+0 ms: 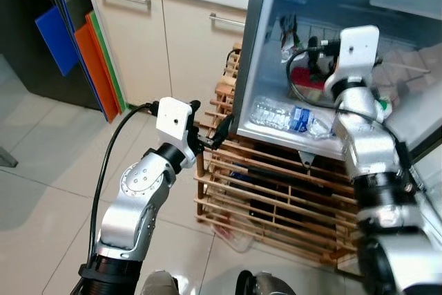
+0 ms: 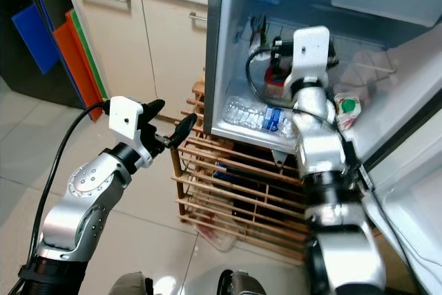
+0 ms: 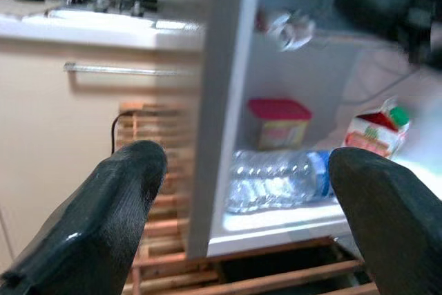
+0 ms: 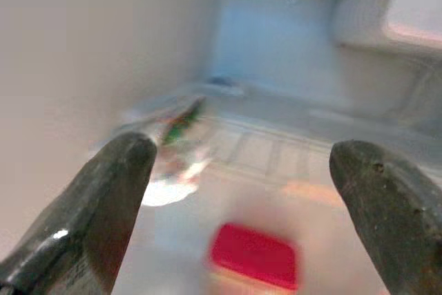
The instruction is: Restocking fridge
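In the left eye view, the small open fridge (image 1: 276,46) with grey-blue walls stands on a slatted wooden crate rack (image 1: 276,191). A clear ribbed plastic water bottle with a blue label (image 1: 286,117) lies on its side on the fridge's lowest shelf, near the front edge. Behind it sits a red-lidded tub (image 1: 307,77). The silver right arm reaches up into the fridge, its white wrist block above the bottle. The left tool (image 1: 210,128) is held just outside the fridge's left wall, level with the bottle, its two black fingers spread and empty.

In the right eye view, a white carton with a green cap (image 2: 347,110) stands inside the fridge, right of the bottle and beside the right arm.

In the left wrist view, the spread fingers (image 3: 117,205) frame the fridge's pale side wall, the bottle, tub and carton.

In the right wrist view, the right tool (image 4: 242,164) is inside the fridge, fingers wide apart and holding nothing, above the blurred red lid; a crinkled shiny packet (image 4: 173,136) lies by the fridge's left wall.
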You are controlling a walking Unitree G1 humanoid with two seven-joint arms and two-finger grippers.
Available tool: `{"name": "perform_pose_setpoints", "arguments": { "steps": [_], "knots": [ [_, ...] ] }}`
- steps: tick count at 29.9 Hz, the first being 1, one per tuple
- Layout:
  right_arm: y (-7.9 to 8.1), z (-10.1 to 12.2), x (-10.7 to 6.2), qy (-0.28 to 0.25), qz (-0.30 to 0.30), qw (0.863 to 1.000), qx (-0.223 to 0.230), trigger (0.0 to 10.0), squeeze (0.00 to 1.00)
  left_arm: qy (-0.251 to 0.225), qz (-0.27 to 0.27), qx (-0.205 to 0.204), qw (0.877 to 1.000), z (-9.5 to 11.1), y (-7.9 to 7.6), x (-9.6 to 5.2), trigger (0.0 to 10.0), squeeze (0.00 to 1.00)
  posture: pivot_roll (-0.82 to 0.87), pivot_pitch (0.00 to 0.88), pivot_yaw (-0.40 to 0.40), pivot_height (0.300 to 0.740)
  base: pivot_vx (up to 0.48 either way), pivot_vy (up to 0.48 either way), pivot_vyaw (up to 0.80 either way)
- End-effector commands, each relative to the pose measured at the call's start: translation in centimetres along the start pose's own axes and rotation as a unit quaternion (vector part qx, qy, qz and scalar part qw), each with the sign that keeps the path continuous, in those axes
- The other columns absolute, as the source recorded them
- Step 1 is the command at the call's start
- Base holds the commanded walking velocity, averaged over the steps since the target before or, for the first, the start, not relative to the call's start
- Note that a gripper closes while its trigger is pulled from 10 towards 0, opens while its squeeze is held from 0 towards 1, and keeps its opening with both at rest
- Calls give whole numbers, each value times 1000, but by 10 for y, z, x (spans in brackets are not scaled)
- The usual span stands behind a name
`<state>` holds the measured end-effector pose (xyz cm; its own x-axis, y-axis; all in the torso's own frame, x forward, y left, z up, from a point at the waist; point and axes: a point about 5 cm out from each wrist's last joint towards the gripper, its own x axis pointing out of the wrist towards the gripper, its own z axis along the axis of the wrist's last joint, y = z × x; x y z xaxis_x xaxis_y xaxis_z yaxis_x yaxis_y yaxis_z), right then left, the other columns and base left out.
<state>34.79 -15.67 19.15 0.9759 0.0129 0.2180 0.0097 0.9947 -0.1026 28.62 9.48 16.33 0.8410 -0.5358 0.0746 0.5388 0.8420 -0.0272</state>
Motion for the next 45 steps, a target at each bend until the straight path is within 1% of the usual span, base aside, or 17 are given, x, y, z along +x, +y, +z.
{"name": "perform_pose_setpoints", "arguments": {
  "steps": [1, 2, 3, 4, 6, 7, 8, 9, 11, 12, 13, 15, 19, 20, 21, 27, 45],
  "knots": [
    [3, 1, -13, -10, 11, 1000, 9, 10000, 0, 0, -3, 3, 1000, 0, -1, 2, 10000, 0, 181, 0, -50, 740, 0, 0, 0],
    [9, -5, -36, -16, 28, 999, 14, 10000, 0, -2, 9, 14, 1000, 1, 1, 0, 10000, 0, 172, 0, -47, 740, 0, 0, 0],
    [11, -5, -45, -19, 35, 999, 16, 10000, 0, -4, 16, 20, 1000, 2, 2, -1, 10000, 0, 169, 0, -47, 740, 0, 0, 0],
    [11, -5, -45, -19, 35, 999, 16, 10000, 0, -4, 16, 20, 1000, 2, 2, -1, 10000, 0, 169, 0, -47, 740, 0, 0, 0],
    [8, -14, -70, -15, 42, 999, 15, 10000, 0, -14, 40, 39, 998, 5, 8, -7, 10000, 0, 161, 0, -41, 740, 0, 0, 0],
    [8, -14, -70, -15, 42, 999, 15, 10000, 0, -14, 40, 39, 998, 5, 8, -7, 10000, 0, 161, 0, -41, 740, 0, 0, 0],
    [0, -24, -81, 2, 25, 1000, 13, 10000, 0, -20, 53, 48, 997, 7, 10, -12, 10000, 0, 161, 0, -42, 740, 0, 0, 0],
    [0, -24, -81, 2, 25, 1000, 13, 10000, 0, -20, 53, 48, 997, 7, 10, -12, 10000, 0, 161, 0, -42, 740, 0, 0, 0],
    [-19, -45, -105, 42, -15, 999, 5, 10000, 0, -23, 75, 61, 995, 7, 15, -23, 10000, 0, 163, 0, -40, 740, 0, 0, 0],
    [-32, -60, -122, 76, -38, 996, -4, 10000, 0, -3, 86, 55, 995, 0, 18, -26, 10000, 0, 170, 0, -43, 740, 0, 0, 0],
    [-32, -60, -122, 76, -38, 996, -4, 10000, 0, -3, 86, 55, 995, 0, 18, -26, 10000, 0, 170, 0, -43, 740, 0, 0, 0],
    [-39, -69, -132, 105, -58, 993, 6, 10000, 0, 4, 87, 68, 994, -4, 17, -24, 10000, 0, 167, 0, -49, 740, 0, 0, 0],
    [-41, -75, -133, 118, -58, 991, 2, 10000, 0, 21, 92, 83, 992, -13, 20, -21, 10000, 0, 156, 0, -53, 740, 0, 0, 0],
    [-40, -76, -130, 118, -62, 991, 5, 10000, 0, 30, 96, 87, 991, -17, 21, -21, 10000, 0, 156, 0, -53, 740, 0, 0, 0],
    [-36, -75, -125, 115, -63, 991, 12, 10000, 0, 31, 105, 76, 991, -19, 20, -20, 10000, 0, 157, 0, -56, 740, 0, 0, 0],
    [-24, -71, -115, 105, -46, 993, 19, 10000, 0, 34, 100, 70, 992, -19, 15, -15, 10000, 0, 153, 0, -60, 740, 0, 0, 0],
    [-14, -72, -100, 104, -30, 994, 20, 10000, 0, 21, 89, 71, 993, -14, 16, -8, 10000, 0, 156, 3, -57, 740, 0, 0, 0]
  ]
}}
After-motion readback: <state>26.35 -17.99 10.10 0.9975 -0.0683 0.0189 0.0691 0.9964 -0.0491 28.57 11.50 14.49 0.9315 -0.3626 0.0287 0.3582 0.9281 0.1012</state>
